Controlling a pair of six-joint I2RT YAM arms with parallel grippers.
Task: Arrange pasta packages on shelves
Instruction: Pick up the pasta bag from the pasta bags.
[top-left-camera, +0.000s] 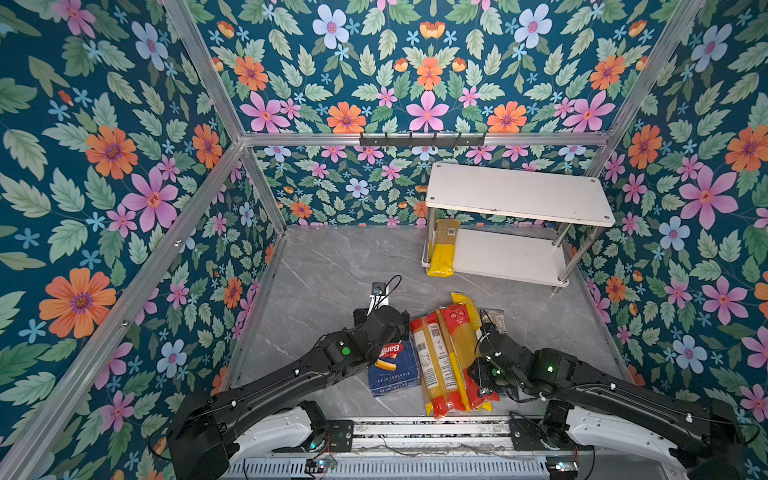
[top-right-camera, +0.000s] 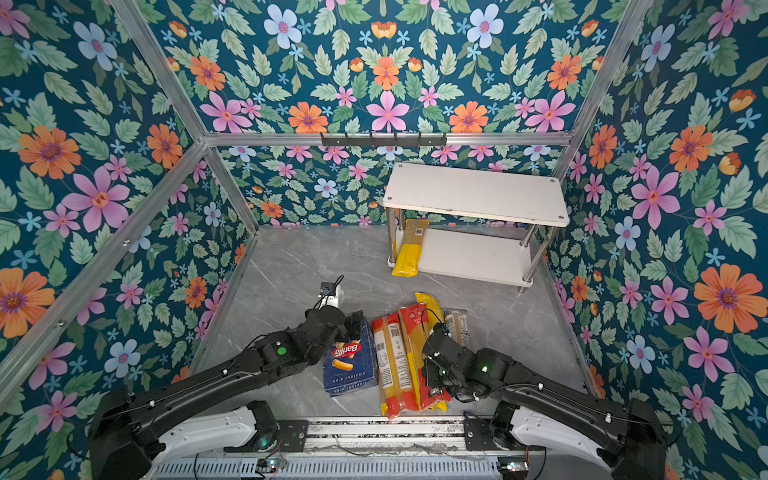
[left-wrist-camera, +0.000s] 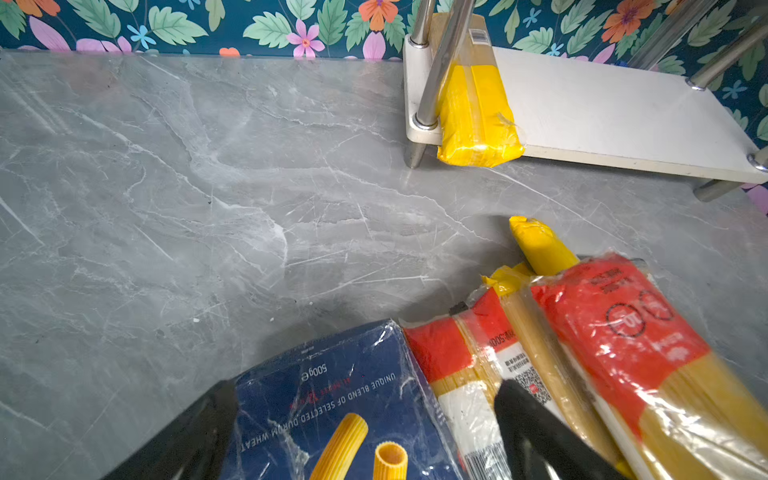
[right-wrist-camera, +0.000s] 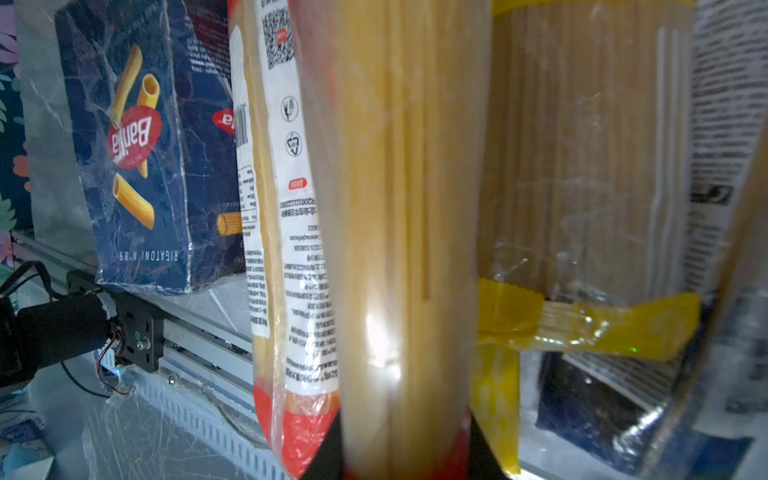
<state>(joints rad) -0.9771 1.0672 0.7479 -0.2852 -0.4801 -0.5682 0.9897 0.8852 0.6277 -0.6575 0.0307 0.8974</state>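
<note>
Right gripper (right-wrist-camera: 405, 461) clamps red-ended spaghetti bag (right-wrist-camera: 399, 208) near its end, frame bottom; likely slick, brittle, tip-heavy; left gripper (left-wrist-camera: 365, 436) jaws spread.

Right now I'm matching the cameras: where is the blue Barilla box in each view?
Top view: blue Barilla box lower centre.
Top view: box lower centre-left.
Left wrist: box at the picture's lower edge.
Right wrist: box upper left.
Shared landmark: red-and-white spaghetti bag alongside it.

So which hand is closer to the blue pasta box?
Left. The left hand hovers open over the blue pasta box; the right hand sits farther off, shut on a red spaghetti bag.
</note>
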